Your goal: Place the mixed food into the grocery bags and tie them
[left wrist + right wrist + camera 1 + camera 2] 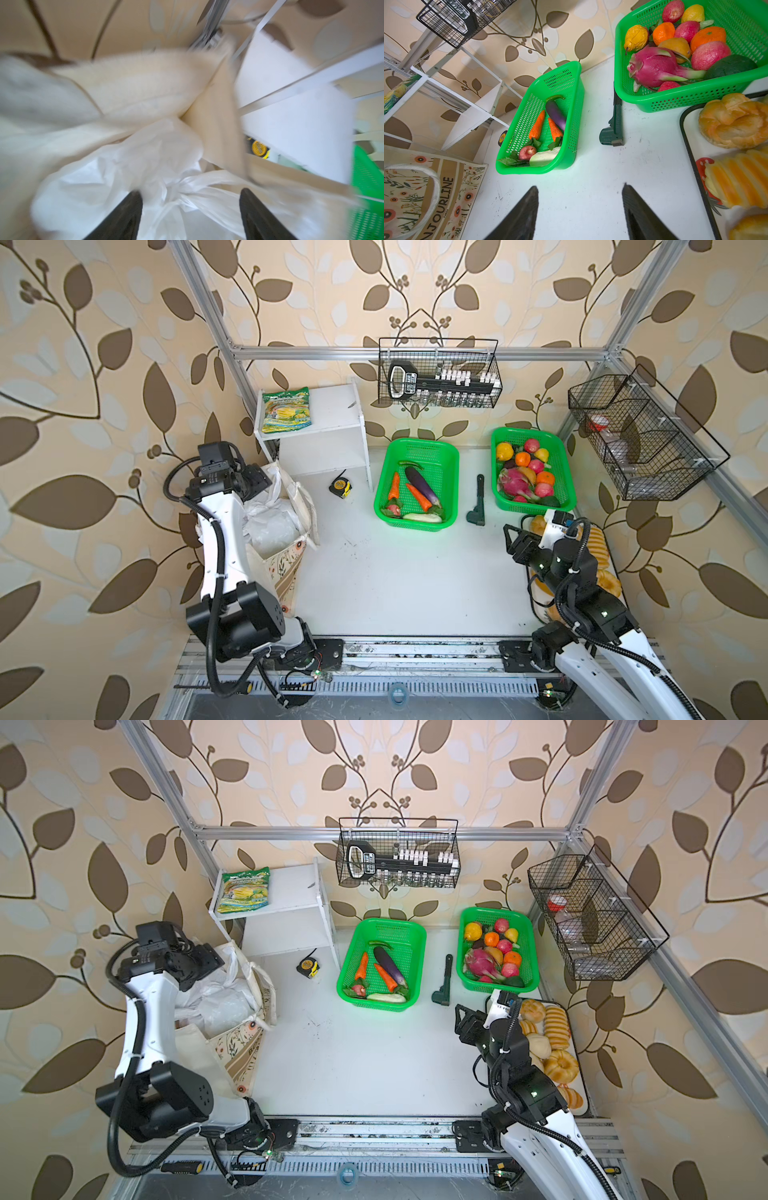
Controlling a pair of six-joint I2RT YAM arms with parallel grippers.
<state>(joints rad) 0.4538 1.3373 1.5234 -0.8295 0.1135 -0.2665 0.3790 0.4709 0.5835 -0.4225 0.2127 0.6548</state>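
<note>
The cream canvas tote (286, 568) stands at the left table edge with the white plastic bag (270, 526) inside it; both show in both top views. My left gripper (258, 481) hangs over the tote's far end. In the left wrist view its black fingers (128, 209) stand wide apart, open, and the plastic bag's (124, 166) twisted handles lie loose between them, in front of the tote's wall (135, 83). That view is blurred. The mixed food is hidden. My right gripper (580, 186) is open and empty over bare table at the right (508, 533).
Two green mesh baskets stand at the back, one with vegetables (415, 445) and one with fruit (532, 432). A dark tool (478, 502) lies between them. A tape measure (340, 488) sits by the white shelf (332, 406), which carries a yellow-green packet (286, 410). A tray of bread rolls (557, 1027) lies far right.
</note>
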